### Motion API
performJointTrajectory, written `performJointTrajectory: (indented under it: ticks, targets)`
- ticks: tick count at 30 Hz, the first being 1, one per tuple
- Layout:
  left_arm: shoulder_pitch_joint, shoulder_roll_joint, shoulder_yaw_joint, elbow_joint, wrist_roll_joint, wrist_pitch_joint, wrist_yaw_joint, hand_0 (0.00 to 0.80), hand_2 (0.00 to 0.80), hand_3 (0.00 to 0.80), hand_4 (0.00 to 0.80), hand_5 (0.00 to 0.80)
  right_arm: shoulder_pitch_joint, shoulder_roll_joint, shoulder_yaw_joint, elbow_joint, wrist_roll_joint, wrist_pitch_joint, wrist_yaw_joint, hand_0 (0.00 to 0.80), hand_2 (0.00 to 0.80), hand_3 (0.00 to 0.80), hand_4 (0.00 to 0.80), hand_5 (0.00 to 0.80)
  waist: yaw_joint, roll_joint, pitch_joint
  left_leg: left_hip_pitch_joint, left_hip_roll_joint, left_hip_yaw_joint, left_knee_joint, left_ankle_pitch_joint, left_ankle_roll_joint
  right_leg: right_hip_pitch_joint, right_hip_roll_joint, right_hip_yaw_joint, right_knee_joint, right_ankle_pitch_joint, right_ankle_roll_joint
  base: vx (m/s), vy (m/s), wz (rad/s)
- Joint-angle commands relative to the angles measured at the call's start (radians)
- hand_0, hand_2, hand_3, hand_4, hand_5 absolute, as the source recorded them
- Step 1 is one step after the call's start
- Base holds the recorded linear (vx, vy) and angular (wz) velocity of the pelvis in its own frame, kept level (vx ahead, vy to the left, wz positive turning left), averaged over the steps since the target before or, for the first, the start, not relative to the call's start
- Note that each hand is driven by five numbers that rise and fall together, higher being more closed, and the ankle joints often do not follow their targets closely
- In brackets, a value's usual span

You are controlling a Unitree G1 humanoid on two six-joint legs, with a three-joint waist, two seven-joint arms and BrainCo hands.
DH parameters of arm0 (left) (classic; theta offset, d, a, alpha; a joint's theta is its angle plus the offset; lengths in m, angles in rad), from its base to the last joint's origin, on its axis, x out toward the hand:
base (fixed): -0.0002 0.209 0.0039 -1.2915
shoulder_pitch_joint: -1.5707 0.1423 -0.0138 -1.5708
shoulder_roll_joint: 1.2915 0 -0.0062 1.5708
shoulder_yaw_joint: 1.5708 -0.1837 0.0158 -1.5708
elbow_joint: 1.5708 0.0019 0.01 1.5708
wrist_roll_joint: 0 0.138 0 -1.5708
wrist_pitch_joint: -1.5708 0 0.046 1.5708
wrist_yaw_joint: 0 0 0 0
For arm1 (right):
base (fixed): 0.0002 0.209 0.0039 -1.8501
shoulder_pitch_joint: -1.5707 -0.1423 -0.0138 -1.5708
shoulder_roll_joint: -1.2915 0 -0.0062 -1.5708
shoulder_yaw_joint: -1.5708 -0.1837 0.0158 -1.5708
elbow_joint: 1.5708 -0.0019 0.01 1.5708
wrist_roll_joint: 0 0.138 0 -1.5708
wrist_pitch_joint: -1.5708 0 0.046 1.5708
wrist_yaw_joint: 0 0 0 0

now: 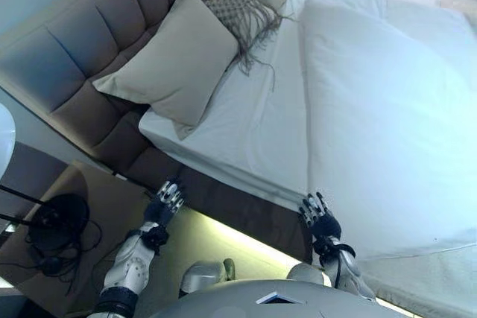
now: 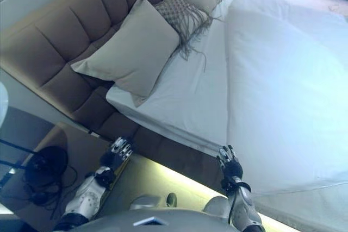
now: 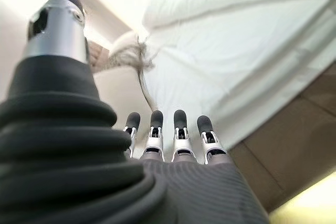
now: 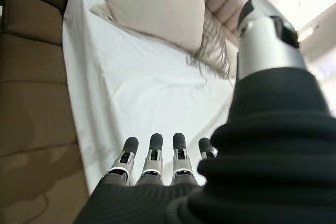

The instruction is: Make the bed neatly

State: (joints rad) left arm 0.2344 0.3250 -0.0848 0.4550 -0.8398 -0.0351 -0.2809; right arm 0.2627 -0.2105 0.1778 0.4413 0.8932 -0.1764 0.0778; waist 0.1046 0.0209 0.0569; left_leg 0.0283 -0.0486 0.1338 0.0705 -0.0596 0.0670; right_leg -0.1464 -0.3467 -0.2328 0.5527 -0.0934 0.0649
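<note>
I see my left hand (image 1: 170, 200) and right hand (image 1: 318, 214) raised at the bed's brown side, fingers straight, holding nothing. White duvet (image 1: 387, 109) covers the bed; pillows (image 1: 175, 61) lean on the headboard (image 1: 67, 65). No readable print.

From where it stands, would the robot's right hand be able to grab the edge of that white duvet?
Probably yes. The right hand is open, empty, and right at the bed's side, beside the duvet edge. Nothing lies between them; the pillows are off by the headboard.
</note>
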Motion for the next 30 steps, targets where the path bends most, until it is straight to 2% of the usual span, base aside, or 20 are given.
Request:
performJointTrajectory:
  ticks: [1, 4, 7, 11, 14, 15, 17, 19, 21, 22, 24, 25, 26, 28, 30]
  targets:
    - [-0.037, 0.017, 0.03, -0.081, -0.022, -0.072, -0.005, 0.0, 0.0, 0.0, 0.0, 0.0, -0.039, -0.04, -0.016, -0.029, 0.014, -0.039, 0.03, 0.0, 0.0, 0.0, 0.0, 0.0, -0.019, -0.005, 0.02, -0.04, 0.0, -0.083, -0.007, 0.023, -0.023, 0.032, 0.053, -0.001, -0.32, 0.178, 0.043, 0.151, -0.234, -0.69]
    - [-0.024, 0.024, 0.067, -0.1, -0.023, -0.063, -0.015, 0.0, 0.0, 0.0, 0.0, 0.0, -0.064, -0.04, -0.031, -0.006, 0.01, -0.03, 0.044, 0.0, 0.0, 0.0, 0.0, 0.0, -0.024, -0.038, 0.027, -0.007, 0.017, -0.068, -0.008, -0.033, -0.038, 0.012, 0.049, 0.03, -0.46, 0.249, 0.088, 0.183, -0.197, -0.26]
    - [-0.01, 0.024, 0.111, -0.087, -0.005, -0.055, -0.027, 0.0, 0.0, 0.0, 0.0, 0.0, -0.052, -0.027, -0.04, -0.013, -0.001, -0.013, 0.056, 0.0, 0.0, 0.0, 0.0, 0.0, -0.022, -0.061, 0.023, 0.02, 0.04, -0.055, 0.001, -0.068, -0.046, 0.009, 0.044, 0.016, -0.472, 0.267, 0.118, 0.189, -0.241, 0.14]
    - [-0.001, 0.018, 0.137, -0.075, -0.003, -0.056, -0.026, 0.0, 0.0, 0.0, 0.0, 0.0, -0.037, -0.036, -0.045, -0.022, 0.001, 0.007, 0.056, 0.0, 0.0, 0.0, 0.0, 0.0, -0.019, -0.074, 0.01, 0.026, 0.078, -0.05, 0.03, -0.079, -0.063, 0.037, 0.063, -0.012, -0.478, 0.234, 0.128, 0.17, -0.266, 0.22]
    - [-0.016, 0.014, 0.152, -0.066, -0.047, -0.027, -0.038, 0.0, 0.0, 0.0, 0.0, 0.0, -0.045, -0.048, -0.042, -0.042, 0.018, -0.002, 0.017, 0.0, 0.0, 0.0, 0.0, 0.0, -0.031, -0.075, 0.013, 0.023, 0.117, -0.042, 0.086, -0.088, -0.077, 0.037, 0.087, -0.01, -0.458, 0.198, 0.118, 0.096, -0.235, 0.13]
    - [-0.023, 0.011, 0.147, -0.058, -0.037, -0.034, -0.038, 0.0, 0.0, 0.0, 0.0, 0.0, -0.05, -0.052, -0.045, -0.035, 0.022, -0.008, -0.002, 0.0, 0.0, 0.0, 0.0, 0.0, -0.035, -0.075, 0.018, 0.006, 0.128, -0.041, 0.141, -0.082, -0.083, 0.043, 0.096, -0.01, -0.453, 0.183, 0.11, 0.049, -0.193, 0.23]
    - [-0.034, 0.007, 0.131, -0.054, -0.037, -0.033, -0.04, 0.0, 0.0, 0.0, 0.0, 0.0, -0.074, -0.063, -0.062, -0.008, 0.029, -0.01, -0.025, 0.0, 0.0, 0.0, 0.0, 0.0, -0.03, -0.059, 0.037, -0.057, 0.154, -0.061, 0.238, -0.006, -0.111, 0.074, 0.117, -0.018, -0.449, 0.163, 0.088, 0.023, -0.11, 0.32]
    - [-0.037, -0.004, 0.099, -0.042, -0.038, -0.055, -0.046, 0.0, 0.0, 0.0, 0.0, 0.0, -0.11, -0.075, -0.066, 0.02, 0.021, -0.013, -0.056, 0.0, 0.0, 0.0, 0.0, 0.0, -0.021, -0.028, 0.051, -0.052, 0.19, -0.082, 0.139, 0.046, -0.13, 0.097, 0.121, -0.038, -0.45, 0.155, 0.083, 0.011, 0.074, 0.25]
    - [-0.049, -0.014, 0.076, -0.019, -0.031, -0.081, -0.049, 0.0, 0.0, 0.0, 0.0, 0.0, -0.146, -0.088, -0.071, 0.059, 0.023, -0.021, -0.075, 0.0, 0.0, 0.0, 0.0, 0.0, -0.014, -0.004, 0.059, -0.045, 0.208, -0.13, 0.078, 0.095, -0.147, 0.098, 0.119, -0.04, -0.443, 0.14, 0.087, -0.001, 0.15, 0.08]
    - [-0.056, -0.018, 0.065, -0.011, -0.033, -0.09, -0.047, 0.0, 0.0, 0.0, 0.0, 0.0, -0.16, -0.091, -0.073, 0.074, 0.025, -0.024, -0.08, 0.0, 0.0, 0.0, 0.0, 0.0, -0.014, 0.001, 0.06, -0.043, 0.209, -0.134, 0.067, 0.093, -0.148, 0.094, 0.114, -0.037, -0.44, 0.138, 0.089, -0.039, 0.225, -0.02]
    - [-0.093, -0.022, 0.046, -0.009, -0.043, -0.077, -0.045, 0.0, 0.0, 0.0, 0.0, 0.0, -0.204, -0.092, -0.091, 0.141, 0.03, -0.057, -0.104, 0.0, 0.0, 0.0, 0.0, 0.0, -0.016, 0.012, 0.062, -0.034, 0.199, -0.094, 0.009, 0.053, -0.146, 0.065, 0.072, -0.056, -0.433, 0.148, 0.107, -0.038, 0.264, -0.09]
    - [-0.105, -0.02, 0.045, -0.008, -0.015, -0.069, -0.051, 0.0, 0.0, 0.0, 0.0, 0.0, -0.217, -0.081, -0.11, 0.188, 0.031, -0.074, -0.107, 0.0, 0.0, 0.0, 0.0, 0.0, -0.015, 0.014, 0.065, -0.024, 0.182, -0.077, -0.002, 0.033, -0.143, 0.048, 0.035, -0.068, -0.424, 0.169, 0.123, 0.007, 0.176, -0.03]
    - [-0.105, -0.019, 0.047, -0.01, -0.011, -0.068, -0.051, 0.0, 0.0, 0.0, 0.0, 0.0, -0.218, -0.079, -0.115, 0.196, 0.028, -0.073, -0.104, 0.0, 0.0, 0.0, 0.0, 0.0, -0.014, 0.013, 0.066, -0.022, 0.177, -0.073, -0.001, 0.028, -0.141, 0.042, 0.025, -0.066, -0.418, 0.172, 0.127, 0.049, 0.151, -0.01]
    - [-0.084, 0.001, 0.07, -0.043, 0.004, -0.055, -0.055, 0.0, 0.0, 0.0, 0.0, 0.0, -0.2, -0.063, -0.158, 0.222, 0.024, -0.065, -0.112, 0.0, 0.0, 0.0, 0.0, 0.0, -0.021, 0.014, 0.076, -0.017, 0.154, -0.062, 0.037, -0.012, -0.123, 0.011, -0.025, -0.047, -0.334, 0.174, 0.136, 0.124, 0.099, -0.05]
    - [-0.069, 0.014, 0.097, -0.058, 0.002, -0.037, -0.067, 0.0, 0.0, 0.0, 0.0, 0.0, -0.177, -0.056, -0.191, 0.262, 0.029, -0.058, -0.077, 0.0, 0.0, 0.0, 0.0, 0.0, -0.025, 0.01, 0.074, -0.019, 0.154, -0.047, 0.064, -0.027, -0.112, 0.014, -0.036, -0.036, -0.307, 0.146, 0.138, 0.125, -0.025, -0.2]
